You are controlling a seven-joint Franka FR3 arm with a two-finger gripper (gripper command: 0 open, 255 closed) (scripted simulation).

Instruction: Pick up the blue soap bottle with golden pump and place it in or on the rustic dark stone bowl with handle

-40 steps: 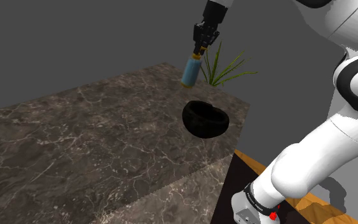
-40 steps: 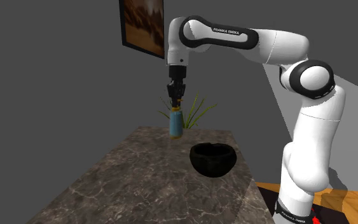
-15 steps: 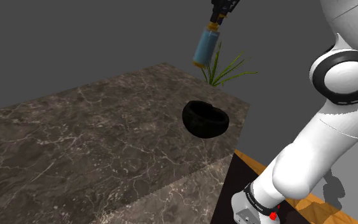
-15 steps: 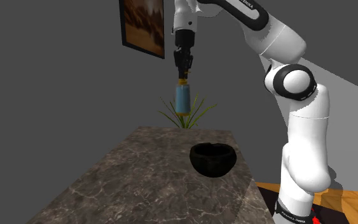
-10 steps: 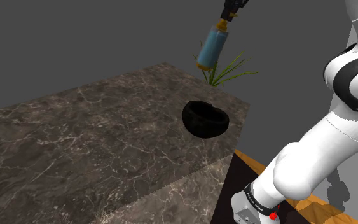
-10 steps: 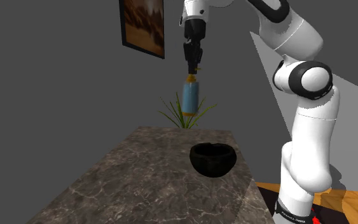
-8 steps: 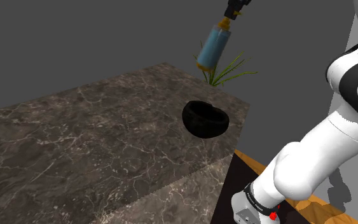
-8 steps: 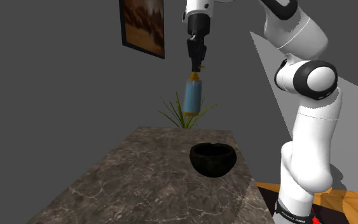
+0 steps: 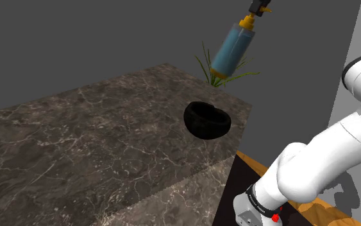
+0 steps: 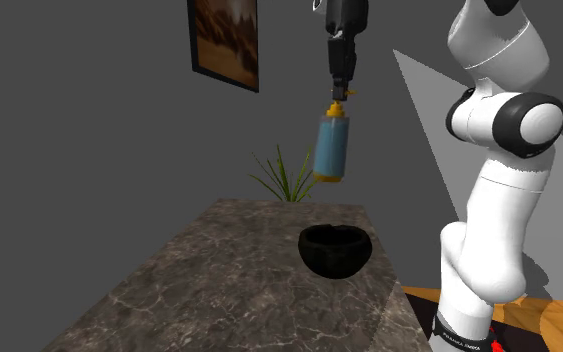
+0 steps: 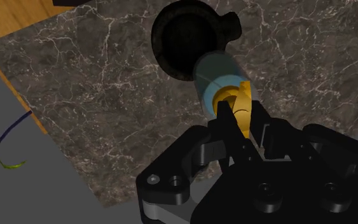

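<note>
The blue soap bottle (image 9: 232,50) (image 10: 331,148) with its golden pump hangs in the air, tilted in the shoulder view. My gripper (image 9: 260,9) (image 10: 341,90) (image 11: 240,124) is shut on the pump, high above the marble table. The dark stone bowl (image 9: 206,120) (image 10: 335,250) (image 11: 189,33) stands on the table near its edge. In the wrist view the bottle's (image 11: 217,76) lower end overlaps the bowl's rim, with the bowl's stub handle beside it. The bottle hangs well above the bowl and touches nothing else.
A dark marble table (image 9: 95,141) (image 10: 229,285) carries the bowl. A green plant (image 9: 227,72) (image 10: 284,178) rises behind its far corner. A framed picture (image 10: 225,42) hangs on the grey wall. The stand (image 9: 249,192) and wooden floor (image 9: 326,215) lie at the shoulder view's lower right.
The gripper has carried the bottle up off the table and then sideways toward the bowl's side, to the right in both exterior views. The bottle now tilts more. The bowl has not moved.
</note>
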